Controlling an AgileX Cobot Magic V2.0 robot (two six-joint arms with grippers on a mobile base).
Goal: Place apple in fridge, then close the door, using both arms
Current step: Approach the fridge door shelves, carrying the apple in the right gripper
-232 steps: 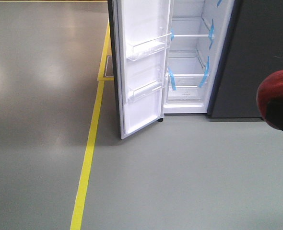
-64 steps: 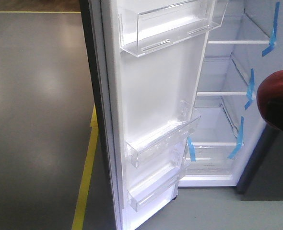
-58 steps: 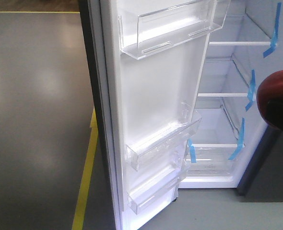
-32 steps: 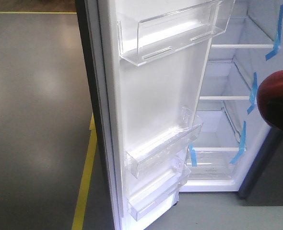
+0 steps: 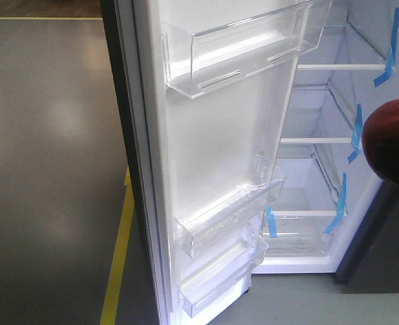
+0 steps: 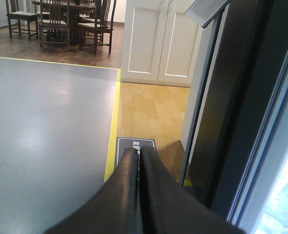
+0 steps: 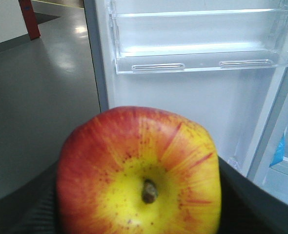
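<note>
Red-and-yellow apple (image 7: pixel 139 165) fills the 6 o'clock half of the right wrist view, stem dimple facing the camera. Right tool (image 7: pixel 140 197) is clamped on it, with dark fingers (image 7: pixel 254 200) showing at 4 and 8 o'clock, touching the apple's sides. Apple is outside the fridge, held in the air in front of the door's white inner face. One clear bin (image 7: pixel 197 41) on the door sits at 12 o'clock above the apple. In the front view the apple (image 5: pixel 389 122) shows only as a red curve at the 3 o'clock edge, with a dark patch under it, too blurred to tell more. Door (image 5: pixel 220 135) stands open through the middle of that view, white inside, and carries three clear bins. Fridge (image 5: pixel 321 176) interior is at 2 to 4 o'clock, with white shelves and blue tape (image 5: pixel 354 132) strips on the right wall; shelves are bare. Yellow floor line (image 5: pixel 117 261) runs at 7 o'clock on the grey floor. Left tool (image 6: pixel 137 152) has its dark fingers pressed together and grips nothing, over a dark floor mat (image 6: pixel 134 144). Door's dark outer side (image 6: pixel 232 107) is at 3 o'clock, near but apart from it. White cabinet (image 6: pixel 156 39) is at 12 o'clock and wooden chairs (image 6: pixel 61 22) at 11.
</note>
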